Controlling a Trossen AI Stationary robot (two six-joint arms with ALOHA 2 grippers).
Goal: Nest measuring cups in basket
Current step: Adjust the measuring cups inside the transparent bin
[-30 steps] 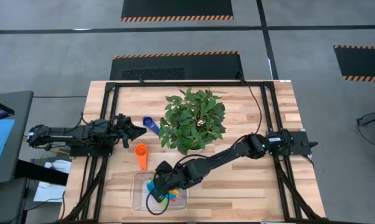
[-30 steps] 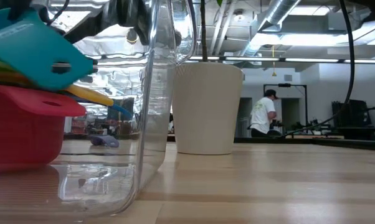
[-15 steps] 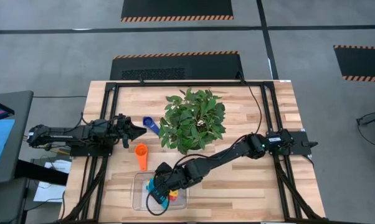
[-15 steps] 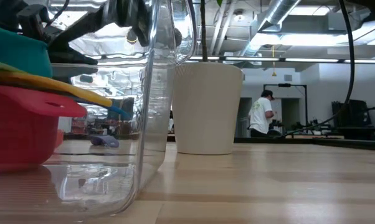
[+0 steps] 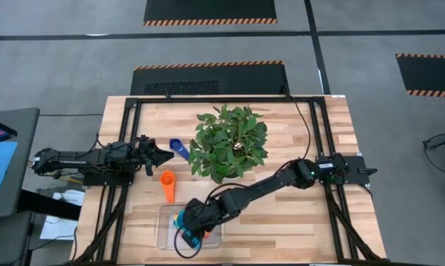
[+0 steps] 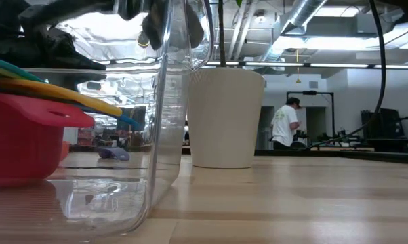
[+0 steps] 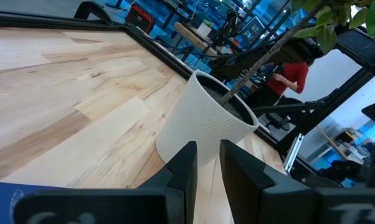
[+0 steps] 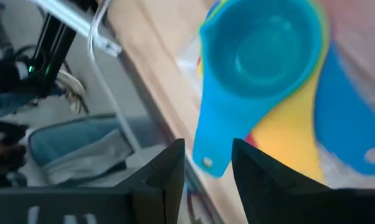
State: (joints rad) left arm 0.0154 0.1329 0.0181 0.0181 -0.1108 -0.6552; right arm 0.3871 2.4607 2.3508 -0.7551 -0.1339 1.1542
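Note:
The clear basket (image 5: 163,222) sits at the table's near edge and holds a stack of measuring cups. In the stack, a light blue cup (image 8: 256,56) lies on a yellow one (image 8: 287,137), beside a blue one (image 8: 356,124); a red cup (image 6: 21,142) is at the bottom. My right gripper (image 5: 187,229) slants down over the stack, open, with the light blue cup's handle between its fingers. An orange cup (image 5: 167,185) and a blue cup (image 5: 179,148) lie on the table beyond the basket. My left gripper (image 5: 167,155) waits at the left, its fingers a narrow gap apart and holding nothing. My right gripper's fingers (image 8: 175,168) stand on either side of the free end of the light blue cup's handle (image 8: 207,160), coming from the table's right and slanting down. A thin strip of background shows beside the handle. I cannot tell whether the fingers touch it.
A leafy plant (image 5: 228,142) in a white pot (image 6: 224,118) stands mid-table, just beyond my right arm. Black frame rails run along the table's left, right and far sides. A person stands far back in the room.
My right gripper has tipped further downward over the basket and shifted a little sideways. The light blue cup was tilted with its handle raised above the stack; it has sunk down and now lies level in the cups beneath it.

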